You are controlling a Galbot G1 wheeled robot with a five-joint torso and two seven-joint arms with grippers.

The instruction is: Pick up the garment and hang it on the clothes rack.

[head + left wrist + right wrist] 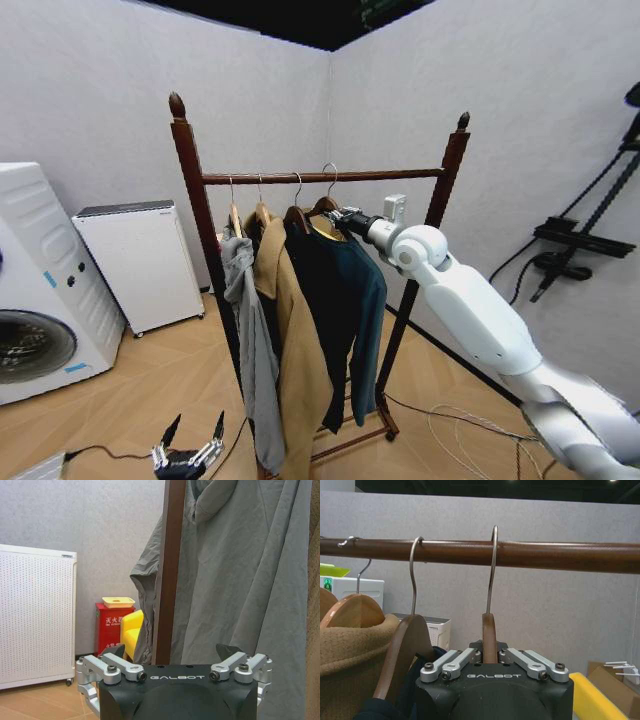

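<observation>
The clothes rack (192, 190) stands in the room's corner, its bar (380, 176) carrying several hangers. The garment (358, 290), dark teal-blue, hangs rightmost on a wooden hanger (489, 630) whose wire hook (491, 570) passes over the bar (560, 555). My right gripper (340, 216) reaches in from the right and is shut on that hanger's neck (489, 652). The left gripper (187, 455) hangs low near the floor, left of the rack's base, open. In the left wrist view it (175, 662) faces the rack post (167, 570) with nothing between its fingers.
A grey hooded jacket (245, 330), a long tan coat (290, 340) and a dark garment hang left of the teal one. A washing machine (40, 300) and a white cabinet (140, 260) stand at the left. Cables (470, 425) lie on the floor.
</observation>
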